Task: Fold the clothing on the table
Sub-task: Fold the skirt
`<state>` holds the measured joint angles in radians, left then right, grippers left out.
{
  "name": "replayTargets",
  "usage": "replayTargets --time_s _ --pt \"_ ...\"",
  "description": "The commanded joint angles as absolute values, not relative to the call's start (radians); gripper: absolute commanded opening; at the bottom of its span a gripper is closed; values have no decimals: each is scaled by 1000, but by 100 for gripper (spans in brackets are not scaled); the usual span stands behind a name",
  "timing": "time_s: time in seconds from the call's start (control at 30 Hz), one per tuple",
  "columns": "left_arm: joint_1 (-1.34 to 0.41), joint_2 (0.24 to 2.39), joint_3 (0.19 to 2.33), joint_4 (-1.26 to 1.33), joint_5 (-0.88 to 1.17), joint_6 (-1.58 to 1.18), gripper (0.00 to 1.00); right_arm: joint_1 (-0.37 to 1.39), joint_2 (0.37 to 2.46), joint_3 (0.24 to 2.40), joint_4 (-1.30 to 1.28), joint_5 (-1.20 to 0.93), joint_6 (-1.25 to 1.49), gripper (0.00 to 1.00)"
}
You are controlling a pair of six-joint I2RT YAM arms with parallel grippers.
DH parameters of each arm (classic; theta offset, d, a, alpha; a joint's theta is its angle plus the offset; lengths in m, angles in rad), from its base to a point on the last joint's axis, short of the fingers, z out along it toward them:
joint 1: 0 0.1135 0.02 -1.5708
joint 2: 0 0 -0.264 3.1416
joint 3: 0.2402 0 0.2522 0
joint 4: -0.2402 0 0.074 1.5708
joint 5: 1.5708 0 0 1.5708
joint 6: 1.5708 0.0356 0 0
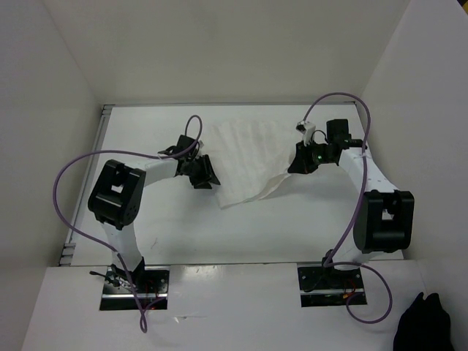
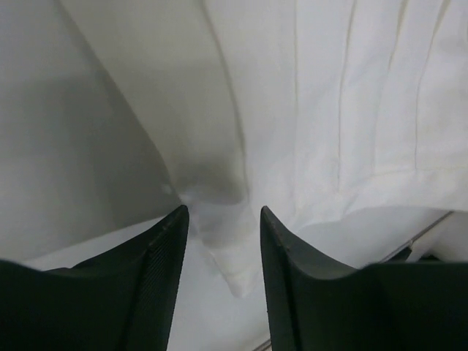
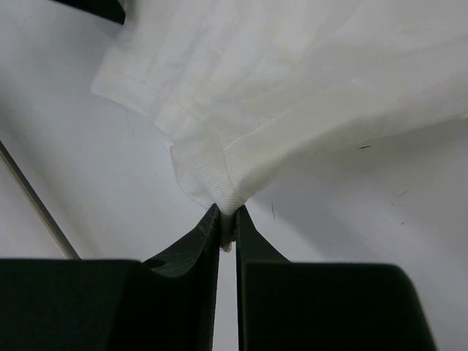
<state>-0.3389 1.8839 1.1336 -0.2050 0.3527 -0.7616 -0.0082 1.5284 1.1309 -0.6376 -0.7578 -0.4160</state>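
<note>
Right tool (image 3: 227, 216) tight on clothing (image 3: 292, 88) corner.

A black, lumpy thing (image 1: 426, 327) lies at the near right corner, cut off by the frame; what it is cannot be told. On the white near ledge (image 1: 234, 311) sit 2 dark metal plates, a left plate (image 1: 157, 281) and a right plate (image 1: 311, 289), well apart, each with thin reddish wires (image 1: 349, 294) on it. A faint mark (image 1: 179, 318) shows on the ledge between them. 2 small dark specks (image 3: 362, 147) dot the desk (image 3: 351, 219) in the right wrist view.
</note>
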Motion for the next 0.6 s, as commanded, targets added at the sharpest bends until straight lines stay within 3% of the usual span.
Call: replayTargets --time_s 0.0,0.5,0.57 --pt "-383 1806 1079 -183 399 -791 52 9 1505 1124 -583 -758 -416 0" --pt "-476 1792 943 -163 370 -828 52 37 1514 1124 -552 -758 -377 0" --pt "-476 1813 954 -144 370 -819 44 37 1514 1124 -552 -749 -386 0"
